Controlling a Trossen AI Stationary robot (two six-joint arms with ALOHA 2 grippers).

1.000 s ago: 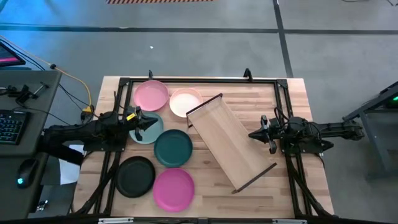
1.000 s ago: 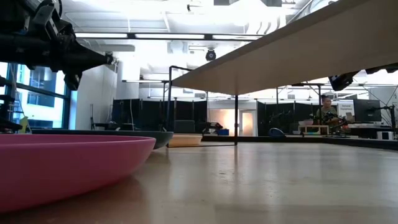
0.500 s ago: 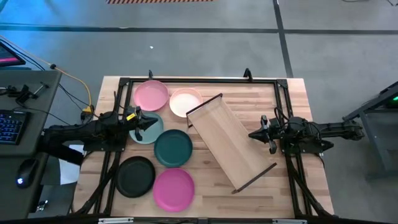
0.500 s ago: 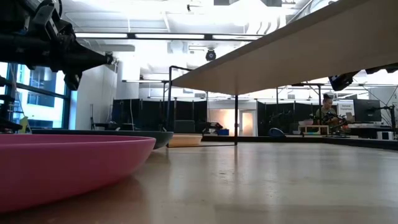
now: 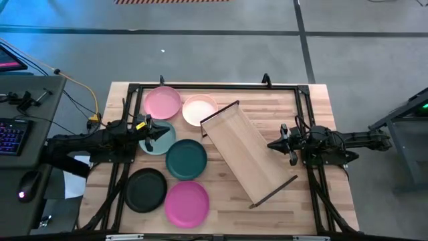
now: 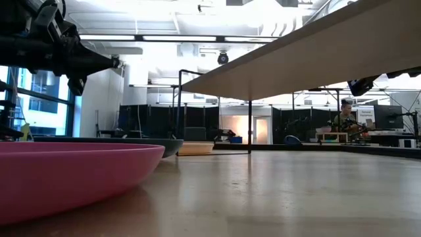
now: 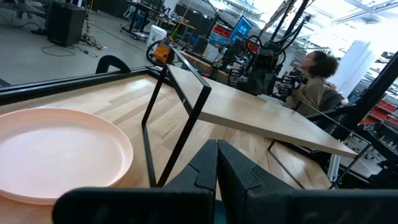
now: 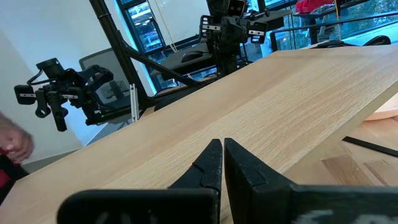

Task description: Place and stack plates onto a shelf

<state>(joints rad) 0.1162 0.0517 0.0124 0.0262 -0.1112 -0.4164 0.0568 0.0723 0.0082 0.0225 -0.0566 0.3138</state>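
Six plates lie flat on the table's left half: light pink (image 5: 162, 102), cream (image 5: 199, 109), pale teal (image 5: 160, 139), dark green (image 5: 186, 158), black (image 5: 146, 189) and magenta (image 5: 186, 203). The shelf (image 5: 249, 152) stands slantwise mid-table on its dark end frames. My left gripper (image 5: 164, 133) hovers shut above the teal plate, pointing toward the shelf (image 7: 249, 115). My right gripper (image 5: 270, 144) is shut, held above the table just right of the shelf board (image 8: 261, 118).
A black metal frame (image 5: 214, 86) runs around the table's far edge and sides. Bare wood lies right of the shelf and along the near edge (image 5: 281, 214). A desk with a keyboard (image 5: 10, 134) stands left of the table. A person (image 6: 345, 118) sits far behind.
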